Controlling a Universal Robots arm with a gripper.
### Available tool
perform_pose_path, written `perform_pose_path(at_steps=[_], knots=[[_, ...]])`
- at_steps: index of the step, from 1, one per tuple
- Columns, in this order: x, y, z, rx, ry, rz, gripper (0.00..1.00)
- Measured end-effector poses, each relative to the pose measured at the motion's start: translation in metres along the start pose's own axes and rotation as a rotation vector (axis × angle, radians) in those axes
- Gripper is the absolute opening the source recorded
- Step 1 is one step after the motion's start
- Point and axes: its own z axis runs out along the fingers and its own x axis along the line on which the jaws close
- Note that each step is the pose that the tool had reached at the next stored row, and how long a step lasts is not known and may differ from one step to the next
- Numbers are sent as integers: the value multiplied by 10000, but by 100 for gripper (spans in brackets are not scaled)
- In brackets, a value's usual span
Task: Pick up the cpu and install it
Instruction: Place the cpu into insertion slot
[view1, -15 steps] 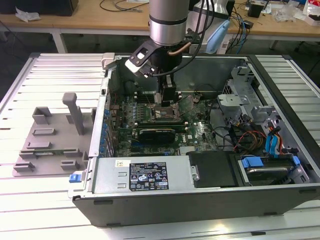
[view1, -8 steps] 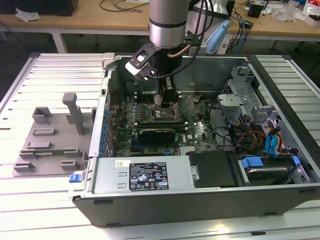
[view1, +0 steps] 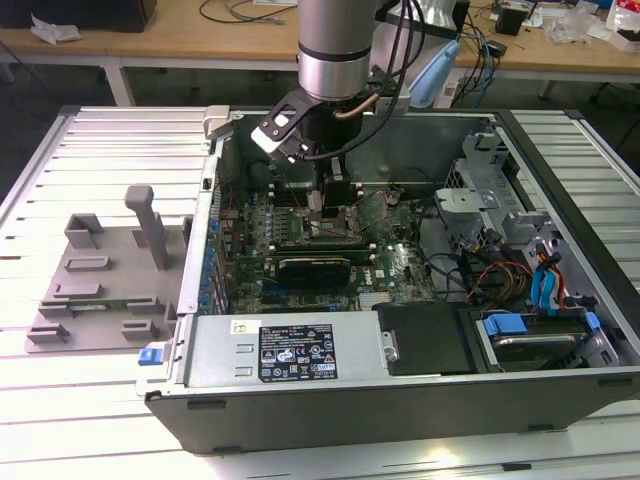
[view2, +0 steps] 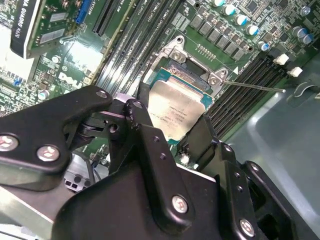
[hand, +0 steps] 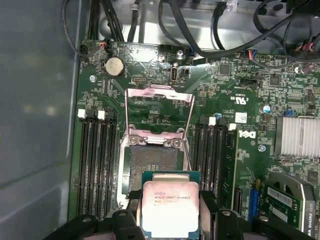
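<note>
Inside the open computer case (view1: 420, 405), my gripper (hand: 171, 220) clamps the cpu (hand: 171, 207) by two opposite edges, its silver top facing up. I hold it over one edge of the dark socket (hand: 152, 165) on the green motherboard (hand: 225, 100), the socket's metal frame (hand: 159, 107) swung open. Whether chip and socket touch, I cannot tell. A grey fixture plate (view1: 95, 290) sits beside the case, on the exterior view's left.
</note>
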Motion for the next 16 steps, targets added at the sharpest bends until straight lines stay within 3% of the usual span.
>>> perform_pose_path(at_steps=[4, 6, 7, 8, 10, 16], knots=[[21, 0, 89, -5, -35, 1, 55], [24, 0, 108, -160, -58, 3, 55], [24, 0, 112, -184, -64, 3, 55], [24, 1, 116, -187, -76, 1, 55], [30, 0, 125, -179, -173, 16, 55], [79, 2, 173, -175, -255, 14, 55]])
